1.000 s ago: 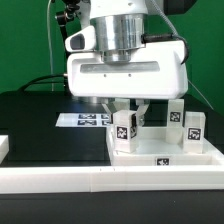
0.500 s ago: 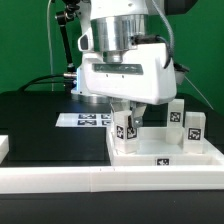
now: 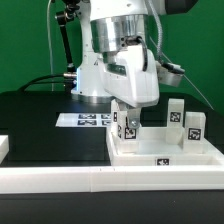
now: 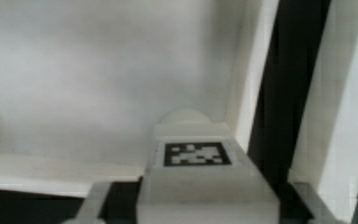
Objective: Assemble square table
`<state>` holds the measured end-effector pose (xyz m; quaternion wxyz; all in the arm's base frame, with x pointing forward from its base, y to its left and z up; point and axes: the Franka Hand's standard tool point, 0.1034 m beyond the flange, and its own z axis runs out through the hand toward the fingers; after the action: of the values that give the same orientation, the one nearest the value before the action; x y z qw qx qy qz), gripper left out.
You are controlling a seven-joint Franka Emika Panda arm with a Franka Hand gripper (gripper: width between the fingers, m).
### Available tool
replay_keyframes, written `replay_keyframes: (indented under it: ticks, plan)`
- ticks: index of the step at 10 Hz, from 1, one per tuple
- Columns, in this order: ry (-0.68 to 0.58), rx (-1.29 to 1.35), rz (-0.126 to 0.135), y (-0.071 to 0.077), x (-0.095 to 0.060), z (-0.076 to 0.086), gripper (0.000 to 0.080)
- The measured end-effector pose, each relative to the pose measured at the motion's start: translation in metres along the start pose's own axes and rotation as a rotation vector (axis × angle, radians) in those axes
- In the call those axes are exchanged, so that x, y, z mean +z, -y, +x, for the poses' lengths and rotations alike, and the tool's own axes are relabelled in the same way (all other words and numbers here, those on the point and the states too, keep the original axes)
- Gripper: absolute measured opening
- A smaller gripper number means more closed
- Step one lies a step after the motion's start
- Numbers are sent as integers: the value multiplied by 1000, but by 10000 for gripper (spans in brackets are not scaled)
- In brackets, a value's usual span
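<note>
As seen in exterior view, leg block (image 3: 126, 128) clamped between fingers (image 3: 117, 108), stood upright on square top (image 3: 165, 155) at its corner toward exterior view's left; two more leg blocks (image 3: 185, 123) stood at far side. Marker board (image 3: 86, 120) flat on table (image 3: 40, 120).
Wrist view: tagged leg block (image 4: 197, 160) gripped, white top (image 4: 105, 70) beneath.

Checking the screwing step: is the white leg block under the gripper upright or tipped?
Upright: the white leg block stands vertical on the square white tabletop, shown between the gripper's fingers.
</note>
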<state>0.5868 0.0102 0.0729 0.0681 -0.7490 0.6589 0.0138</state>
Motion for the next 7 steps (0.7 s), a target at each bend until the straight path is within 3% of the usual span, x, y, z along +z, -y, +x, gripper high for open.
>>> replay_keyframes:
  ticks: [1, 2, 3, 4, 5, 7]
  plan:
    - [0, 3, 0, 0, 0, 0, 290]
    - [0, -16, 0, 0, 0, 0, 347]
    - [4, -58, -8, 0, 0, -1, 533]
    - [9, -87, -12, 1, 0, -2, 533]
    - [4, -128, -4, 2, 0, 0, 627]
    - [3, -306, -5, 2, 0, 0, 645]
